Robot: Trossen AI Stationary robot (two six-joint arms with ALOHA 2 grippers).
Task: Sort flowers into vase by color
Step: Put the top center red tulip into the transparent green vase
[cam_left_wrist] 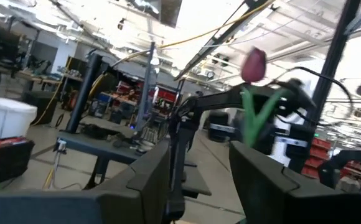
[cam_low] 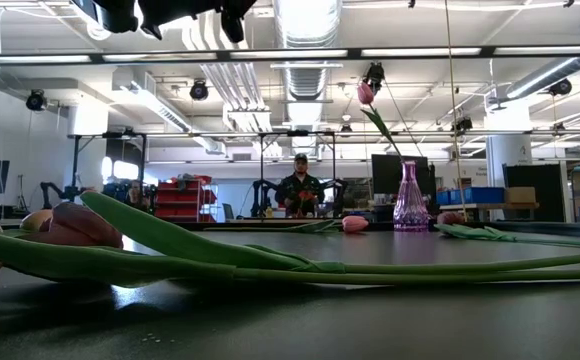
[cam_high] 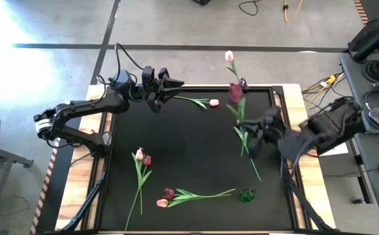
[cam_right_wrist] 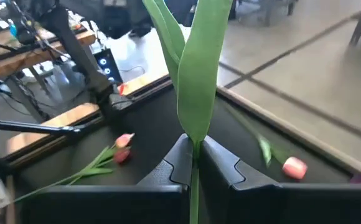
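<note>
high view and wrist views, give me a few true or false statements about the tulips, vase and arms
1. The right gripper is shut on a green tulip stem. True.
2. The purple glass vase lies tipped over on the mat. False: it stands upright, with a tulip in it.
3. The left gripper holds a tulip. False: its jaws stand open and empty, beside a pink tulip lying on the mat.
4. Two tulips lie side by side near the mat's left part. True.
5. All the tulips are in the vase. False: several lie on the black mat.
</note>
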